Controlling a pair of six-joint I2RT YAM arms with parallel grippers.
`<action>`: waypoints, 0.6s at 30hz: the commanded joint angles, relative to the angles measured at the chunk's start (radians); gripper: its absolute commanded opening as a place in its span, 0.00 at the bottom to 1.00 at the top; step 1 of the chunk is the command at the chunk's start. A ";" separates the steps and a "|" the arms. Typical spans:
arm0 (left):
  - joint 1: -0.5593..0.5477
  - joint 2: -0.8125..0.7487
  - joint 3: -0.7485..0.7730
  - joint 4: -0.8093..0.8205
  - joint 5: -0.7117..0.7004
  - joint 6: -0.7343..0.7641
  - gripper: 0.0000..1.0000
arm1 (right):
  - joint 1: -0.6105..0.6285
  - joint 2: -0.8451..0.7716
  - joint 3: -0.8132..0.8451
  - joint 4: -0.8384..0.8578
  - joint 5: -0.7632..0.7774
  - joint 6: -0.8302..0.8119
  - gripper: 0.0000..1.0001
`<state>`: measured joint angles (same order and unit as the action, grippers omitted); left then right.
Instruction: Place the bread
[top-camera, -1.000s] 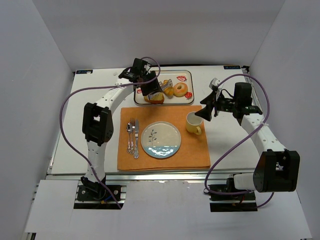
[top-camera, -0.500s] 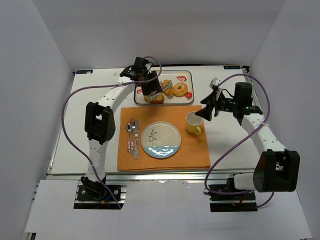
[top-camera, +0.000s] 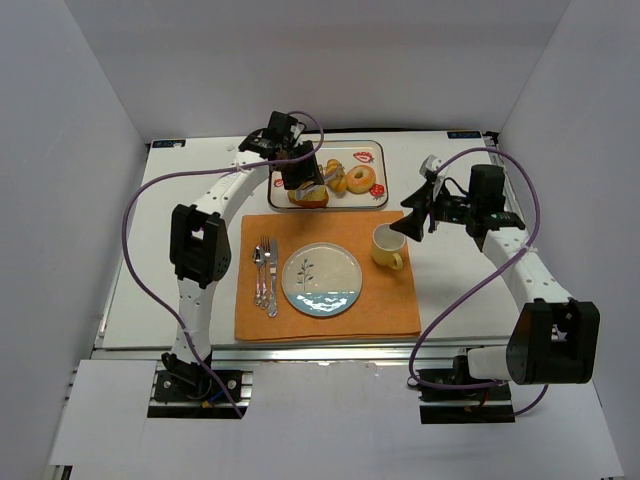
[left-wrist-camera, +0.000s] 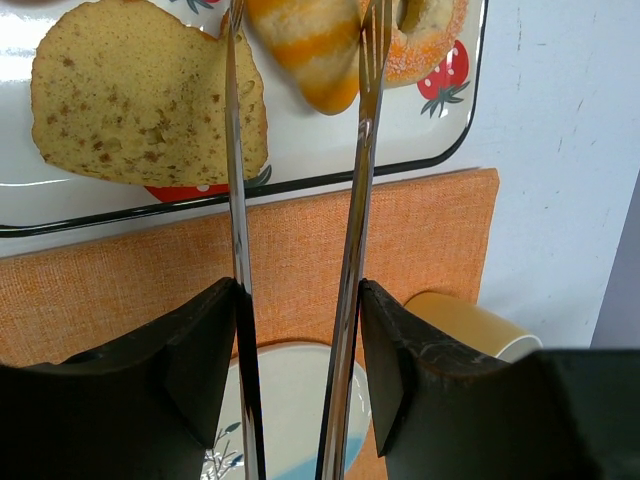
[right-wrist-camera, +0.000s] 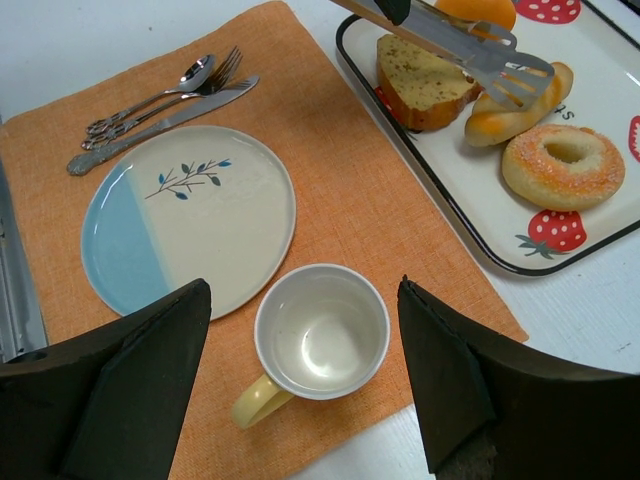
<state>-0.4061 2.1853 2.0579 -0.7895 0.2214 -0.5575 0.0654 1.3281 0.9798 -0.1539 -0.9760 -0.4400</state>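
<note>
On the tray (left-wrist-camera: 440, 160), the bread (left-wrist-camera: 310, 50) lies apparently unlifted between the tips of the tongs (left-wrist-camera: 350, 200), which the left gripper (left-wrist-camera: 300, 370) clasps half-closed, right gripper (right-wrist-camera: 300, 385) agape and empty; lifting and placing are outstanding.

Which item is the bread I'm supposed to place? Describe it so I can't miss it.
Look in the strawberry-print tray beyond the orange placemat. Between the flat brown-crusted slice and the sugared donut lies the bread, a small elongated golden roll with darker stripes.
</note>
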 joint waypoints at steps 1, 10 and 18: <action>0.000 -0.004 0.027 0.006 0.015 0.007 0.61 | -0.007 -0.029 -0.015 0.030 -0.029 0.015 0.80; 0.000 0.024 0.028 0.045 0.049 -0.021 0.61 | -0.010 -0.033 -0.020 0.028 -0.027 0.015 0.80; 0.000 0.041 0.027 0.055 0.070 -0.030 0.56 | -0.013 -0.036 -0.024 0.031 -0.027 0.017 0.80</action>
<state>-0.4061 2.2490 2.0579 -0.7704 0.2752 -0.5816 0.0586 1.3209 0.9642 -0.1535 -0.9768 -0.4278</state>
